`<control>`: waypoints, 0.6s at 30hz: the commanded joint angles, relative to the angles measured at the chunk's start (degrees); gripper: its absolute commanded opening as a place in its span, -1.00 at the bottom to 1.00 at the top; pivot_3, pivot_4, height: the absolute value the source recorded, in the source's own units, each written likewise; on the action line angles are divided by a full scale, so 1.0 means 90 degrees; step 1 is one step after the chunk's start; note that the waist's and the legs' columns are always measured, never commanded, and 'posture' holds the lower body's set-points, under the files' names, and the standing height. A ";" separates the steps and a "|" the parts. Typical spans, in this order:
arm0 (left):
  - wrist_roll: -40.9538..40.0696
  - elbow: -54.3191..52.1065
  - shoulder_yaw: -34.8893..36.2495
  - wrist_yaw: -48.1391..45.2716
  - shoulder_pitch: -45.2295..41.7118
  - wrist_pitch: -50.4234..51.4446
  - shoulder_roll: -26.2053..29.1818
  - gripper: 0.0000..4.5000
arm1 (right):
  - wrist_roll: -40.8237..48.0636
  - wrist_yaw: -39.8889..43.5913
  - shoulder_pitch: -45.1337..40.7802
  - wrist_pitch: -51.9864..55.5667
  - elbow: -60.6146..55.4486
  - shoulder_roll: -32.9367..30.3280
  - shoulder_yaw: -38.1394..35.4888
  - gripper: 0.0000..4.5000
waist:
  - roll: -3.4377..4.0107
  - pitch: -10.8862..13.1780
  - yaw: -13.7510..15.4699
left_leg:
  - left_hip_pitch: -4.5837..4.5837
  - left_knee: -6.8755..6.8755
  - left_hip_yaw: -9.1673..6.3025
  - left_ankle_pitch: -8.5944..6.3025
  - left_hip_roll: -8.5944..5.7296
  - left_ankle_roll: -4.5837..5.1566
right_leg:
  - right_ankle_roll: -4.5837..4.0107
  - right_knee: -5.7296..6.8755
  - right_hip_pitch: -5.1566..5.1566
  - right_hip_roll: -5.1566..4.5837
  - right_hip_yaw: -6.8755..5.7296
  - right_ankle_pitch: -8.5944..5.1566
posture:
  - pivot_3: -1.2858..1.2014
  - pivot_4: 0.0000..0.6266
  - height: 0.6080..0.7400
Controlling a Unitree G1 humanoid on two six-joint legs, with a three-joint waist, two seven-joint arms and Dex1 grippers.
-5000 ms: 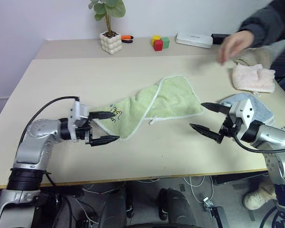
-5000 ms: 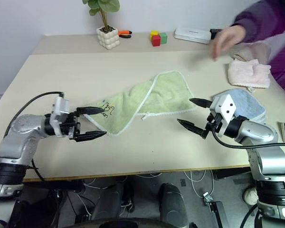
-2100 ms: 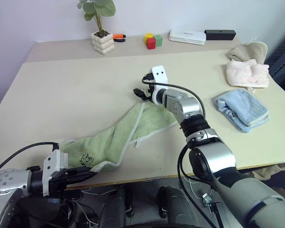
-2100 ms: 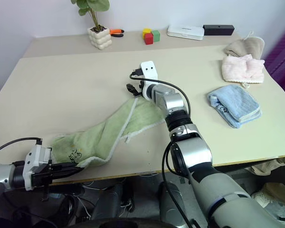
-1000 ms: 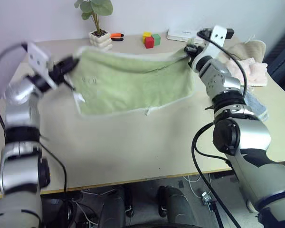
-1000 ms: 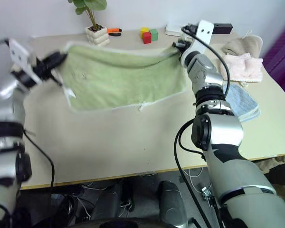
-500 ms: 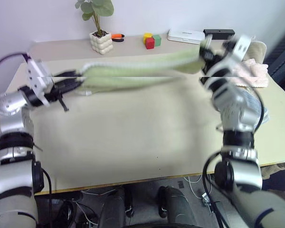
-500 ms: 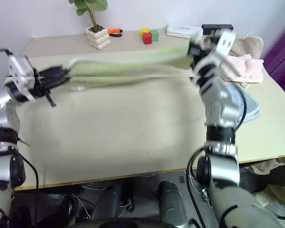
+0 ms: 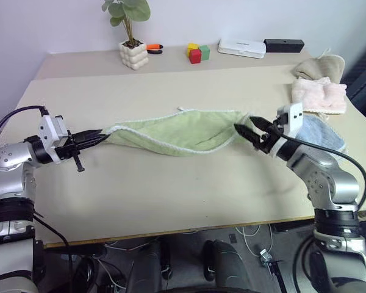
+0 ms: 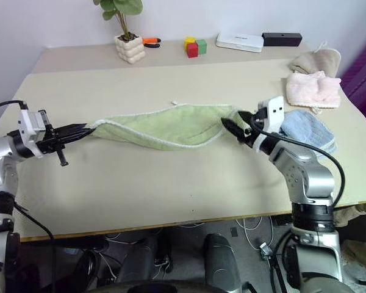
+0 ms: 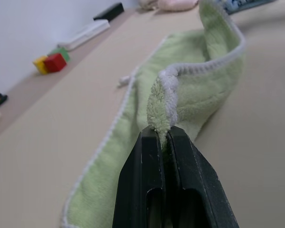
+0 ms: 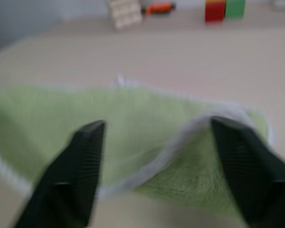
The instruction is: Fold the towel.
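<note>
Here the towel [image 9: 177,135] lies stretched in a long, loosely doubled band across the middle of the table [image 9: 171,195], its white stitched edging running along both long sides and a small white tag poking out at its far edge. The left claw [image 9: 99,135] is pinched together on the towel's left end; in the left wrist view the two black fingers [image 11: 147,180] press flat against each other with a fold of green terry and its white edging squeezed between them, the corner raised a little off the table. The right claw [image 9: 246,133] sits at the towel's right end with its fingers spread apart; in the right wrist view the towel's edge lies in the gap between the two fingers, held by neither. Just behind the right claw a light blue cloth [image 9: 326,135] rests on the table, and beyond it, near the right edge, lie a pale pink cloth [image 9: 320,96] and a beige cloth [image 9: 320,64]. Along the far side of the table stand a potted plant [image 9: 133,36], an orange-handled tool [image 9: 153,47], coloured blocks [image 9: 197,52], a flat white box [image 9: 242,47] and a black bar [image 9: 284,44].
</note>
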 commanded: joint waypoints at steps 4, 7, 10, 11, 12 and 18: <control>-0.0163 -0.0525 0.0197 0.0117 0.0199 0.0162 0.0095 -1.00 | -0.1550 0.1070 -0.0005 -0.2662 0.0355 -0.1163 0.0435 0.99 | 0.0000 0.0001 0.0002 | 0.0002 0.0003 0.0005 0.0000 0.0001 0.0000 | 0.0001 -0.0002 0.0002 0.0000 -0.0001 0.0000 | 0.03 -0.52 1.00; -0.0172 -0.0584 0.0181 0.0128 0.0239 0.0197 0.0092 -1.00 | -0.2424 0.1415 -0.0124 -0.4377 0.0912 -0.1586 0.0839 0.99 | -0.0001 0.0001 -0.0006 | 0.0006 0.0002 0.0008 0.0000 0.0000 -0.0001 | 0.0002 -0.0005 0.0003 -0.0002 0.0000 -0.0002 | 0.03 -0.52 1.00; -0.0175 -0.0627 0.0169 0.0147 0.0222 0.0225 0.0088 -1.00 | -0.3516 0.1467 -0.0360 -0.6102 0.1593 -0.2017 0.1334 0.99 | -0.0001 0.0001 -0.0029 | 0.0010 0.0000 0.0016 0.0001 0.0001 -0.0003 | 0.0002 -0.0004 0.0003 -0.0002 0.0000 -0.0002 | 0.03 -0.52 1.00; -0.0172 -0.0647 0.0163 0.0157 0.0216 0.0236 0.0084 -1.00 | -0.3950 0.1429 -0.0479 -0.6713 0.1880 -0.2202 0.1538 0.99 | 0.0000 0.0001 -0.0030 | 0.0010 0.0000 0.0019 0.0001 0.0001 -0.0003 | 0.0002 -0.0004 0.0002 -0.0002 0.0001 -0.0001 | 0.03 -0.52 1.00; -0.0166 -0.0677 0.0158 0.0169 0.0217 0.0234 0.0079 -1.00 | -0.4128 0.1480 -0.0562 -0.7071 0.2111 -0.2310 0.1667 0.99 | 0.0001 0.0002 -0.0025 | 0.0010 0.0001 0.0020 0.0001 0.0000 -0.0003 | 0.0003 -0.0004 0.0002 -0.0003 0.0001 -0.0002 | 0.03 -0.52 1.00; -0.0200 -0.0878 0.0181 0.0221 0.0312 0.0322 0.0088 -1.00 | -0.3359 0.2309 -0.0562 -0.7572 0.2115 -0.2447 0.1677 0.99 | -0.0001 0.0002 -0.0023 | 0.0011 0.0001 0.0021 0.0003 0.0000 -0.0006 | 0.0005 -0.0004 0.0004 -0.0003 0.0001 -0.0003 | 0.03 -0.52 1.00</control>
